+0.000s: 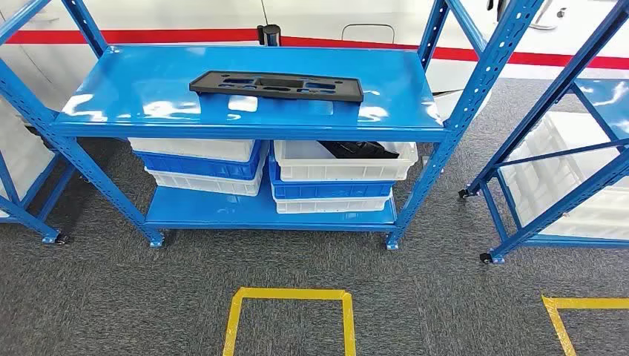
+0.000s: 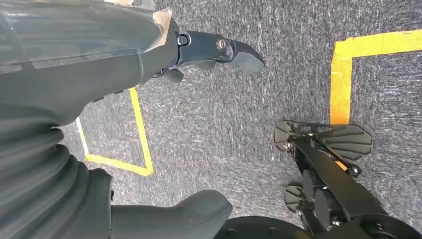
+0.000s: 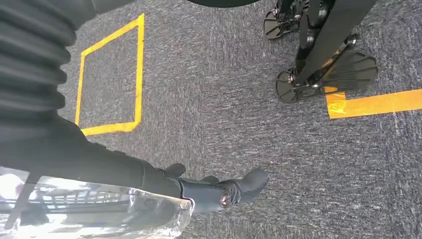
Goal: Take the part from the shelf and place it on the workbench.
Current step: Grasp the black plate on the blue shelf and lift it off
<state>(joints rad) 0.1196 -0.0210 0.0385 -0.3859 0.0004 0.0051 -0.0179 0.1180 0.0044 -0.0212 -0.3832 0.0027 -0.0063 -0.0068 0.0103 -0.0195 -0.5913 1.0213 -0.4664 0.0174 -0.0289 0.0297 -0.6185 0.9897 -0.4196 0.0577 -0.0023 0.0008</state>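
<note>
The flat black part (image 1: 276, 85) lies on the blue shelf's (image 1: 148, 89) top board. Below that board, stacked white and blue bins (image 1: 204, 165) sit; the right top bin (image 1: 341, 167) holds something dark. Left hand (image 2: 219, 52) and right hand (image 3: 224, 191) hang empty over carpet, fingers loosely apart.

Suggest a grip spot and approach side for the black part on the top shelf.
Grip the black part by its two short ends, one hand each, coming from the open front of the blue shelf. It lies flat, long and thin, lengthwise across the shelf, with bare surface off both ends. The uprights stand at the corners, so front access looks clear. Probably a two-hand lift.
</note>
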